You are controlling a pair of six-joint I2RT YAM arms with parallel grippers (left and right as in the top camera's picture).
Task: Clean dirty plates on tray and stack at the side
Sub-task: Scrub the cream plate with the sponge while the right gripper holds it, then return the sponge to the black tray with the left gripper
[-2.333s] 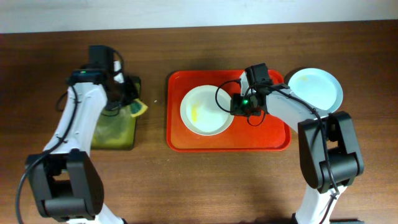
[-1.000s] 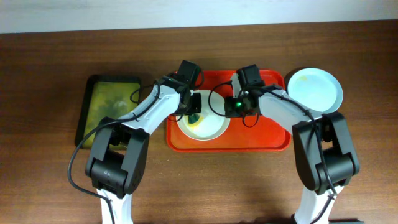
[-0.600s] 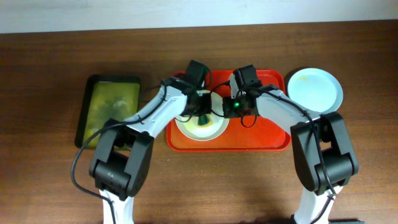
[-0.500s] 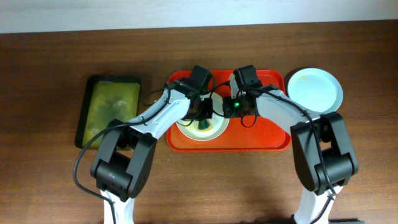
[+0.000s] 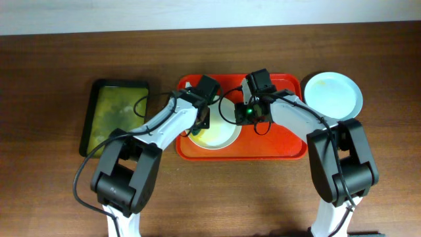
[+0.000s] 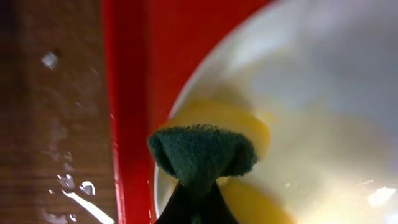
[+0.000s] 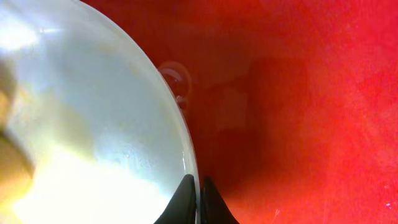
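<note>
A creamy white plate (image 5: 220,135) lies in the left half of the red tray (image 5: 286,141). My left gripper (image 5: 201,122) is shut on a green and yellow sponge (image 6: 202,152), which presses on the plate's left rim (image 6: 298,93) by the tray's edge (image 6: 127,93). Yellow smears show under the sponge. My right gripper (image 5: 247,113) is shut on the plate's right rim (image 7: 194,199), and the plate (image 7: 81,124) fills the left of that view over the tray floor (image 7: 298,93). A pale mint-blue plate (image 5: 333,93) sits on the table, right of the tray. No third plate shows.
A black tray (image 5: 118,115) of yellow-green liquid sits at the left on the wooden table (image 5: 217,197). Water drops lie on the wood (image 6: 50,124) beside the red tray. The tray's right half holds only the right arm.
My left arm carried the sponge from the black tray to the white plate, swept right across it, then back to its left rim. My right gripper shifted slightly left and held the plate's rim.
</note>
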